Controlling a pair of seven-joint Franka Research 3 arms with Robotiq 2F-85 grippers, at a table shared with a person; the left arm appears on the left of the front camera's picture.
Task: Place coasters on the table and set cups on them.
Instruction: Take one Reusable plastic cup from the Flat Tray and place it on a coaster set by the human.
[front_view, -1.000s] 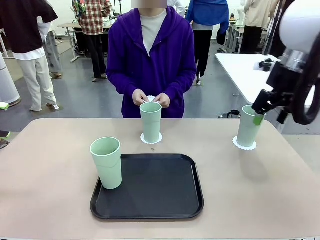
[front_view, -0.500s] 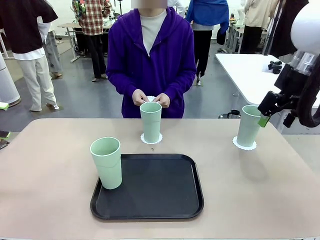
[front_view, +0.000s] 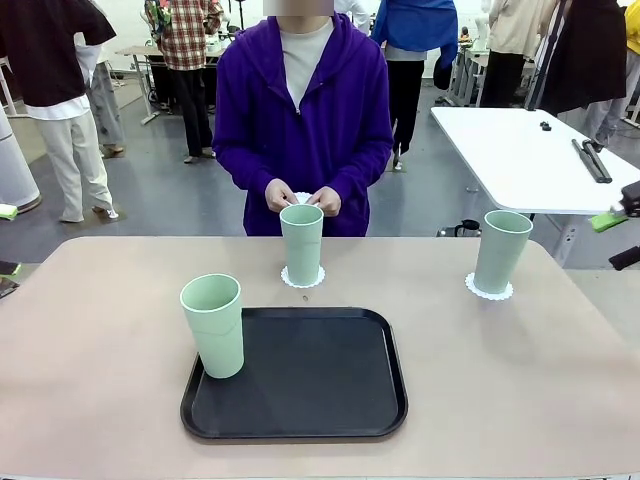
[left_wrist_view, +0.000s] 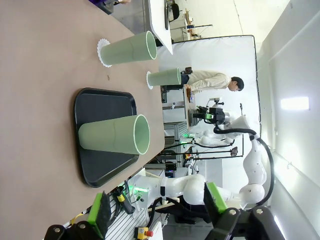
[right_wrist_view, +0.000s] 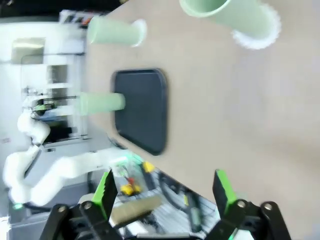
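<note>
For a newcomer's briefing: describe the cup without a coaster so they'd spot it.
On the beige table lies a black tray. The cup stands at the tray's left edge. The other two cups sit on white coasters; it doesn't.

I count three cups (front_view: 213, 325) (front_view: 301, 243) (front_view: 501, 250) and three coasters: two (front_view: 285, 276) (front_view: 472, 289) under cups, and one (front_view: 302, 197) in the person's hands (front_view: 281, 195). I see one black tray (front_view: 300, 400) and one tan table (front_view: 90, 340).
</note>
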